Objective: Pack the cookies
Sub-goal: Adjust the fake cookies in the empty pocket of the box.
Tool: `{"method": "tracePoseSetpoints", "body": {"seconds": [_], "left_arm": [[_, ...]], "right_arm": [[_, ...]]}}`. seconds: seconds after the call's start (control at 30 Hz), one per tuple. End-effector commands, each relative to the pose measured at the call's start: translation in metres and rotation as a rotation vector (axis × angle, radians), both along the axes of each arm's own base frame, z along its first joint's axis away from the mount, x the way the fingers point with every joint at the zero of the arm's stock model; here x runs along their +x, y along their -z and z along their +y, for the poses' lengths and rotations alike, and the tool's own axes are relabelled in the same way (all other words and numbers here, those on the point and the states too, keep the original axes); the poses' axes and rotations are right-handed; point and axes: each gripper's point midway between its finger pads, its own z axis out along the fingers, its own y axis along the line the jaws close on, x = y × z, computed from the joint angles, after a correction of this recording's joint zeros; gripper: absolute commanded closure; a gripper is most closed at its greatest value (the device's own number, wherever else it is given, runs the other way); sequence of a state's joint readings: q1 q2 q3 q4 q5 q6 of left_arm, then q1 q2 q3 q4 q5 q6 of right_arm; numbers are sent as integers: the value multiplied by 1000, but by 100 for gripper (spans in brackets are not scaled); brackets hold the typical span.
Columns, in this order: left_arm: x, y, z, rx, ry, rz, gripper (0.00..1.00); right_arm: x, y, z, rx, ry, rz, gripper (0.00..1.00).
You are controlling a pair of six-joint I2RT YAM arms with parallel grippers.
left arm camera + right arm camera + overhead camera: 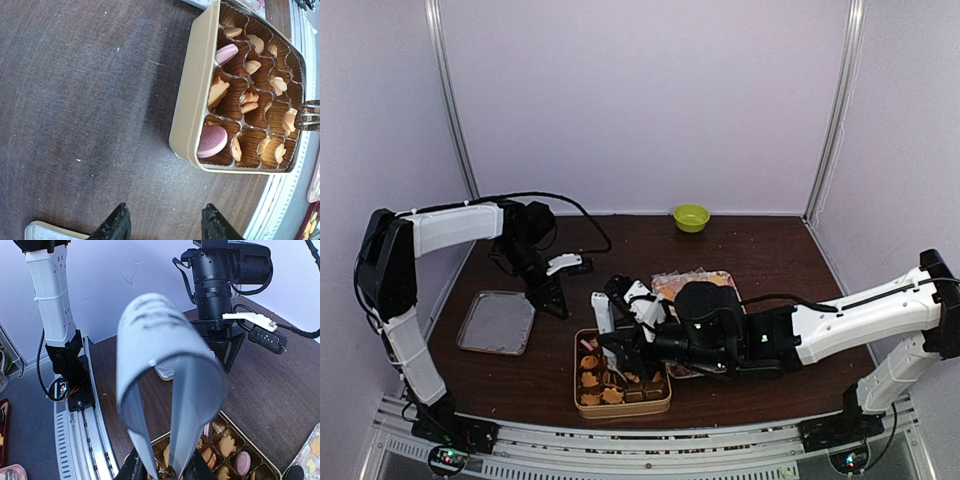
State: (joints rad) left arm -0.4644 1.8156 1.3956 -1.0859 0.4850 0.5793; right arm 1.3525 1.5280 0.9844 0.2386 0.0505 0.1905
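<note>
- A gold tin lined with a brown plastic tray of cups sat on the dark wooden surface, at the near edge between the two arms.
- The cookies already packed lay in those cups: mostly tan pieces, plus two pink sandwich rounds. More seemed to wait on a flowered tray to the right of and behind the tin.
- The right fingers pinched a pair of grey tongs, whose blades converged downward into the tin. Whether a cookie sat between the tips could not be told.
- The left fingers were spread apart and held nothing. They hovered over bare surface just beside the tin, near a flat metal tray.
- The step in hand looked like setting a cookie into a cup.
- To do it well, the tong tips should come down over one cup with room, clear of the wavy plastic walls.
- The tips should ease apart only once the cookie is low, so it neither bounces out nor cracks.
- The left arm would do best to stay off the tin and not nudge it.
</note>
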Motion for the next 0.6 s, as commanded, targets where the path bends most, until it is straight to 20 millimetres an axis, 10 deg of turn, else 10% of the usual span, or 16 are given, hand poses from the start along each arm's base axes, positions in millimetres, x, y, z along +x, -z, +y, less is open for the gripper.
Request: {"method": "tracePoseSetpoints", "body": {"seconds": [0.0,0.57], "left_arm": [[-1,-7,5,-7,8,-21,49],[5,-15,10,-11,-11,-41,50]], "right_arm": [[-6,5,6,15,-21,27,78],[5,2,-4,-44,-6,4,80]]}}
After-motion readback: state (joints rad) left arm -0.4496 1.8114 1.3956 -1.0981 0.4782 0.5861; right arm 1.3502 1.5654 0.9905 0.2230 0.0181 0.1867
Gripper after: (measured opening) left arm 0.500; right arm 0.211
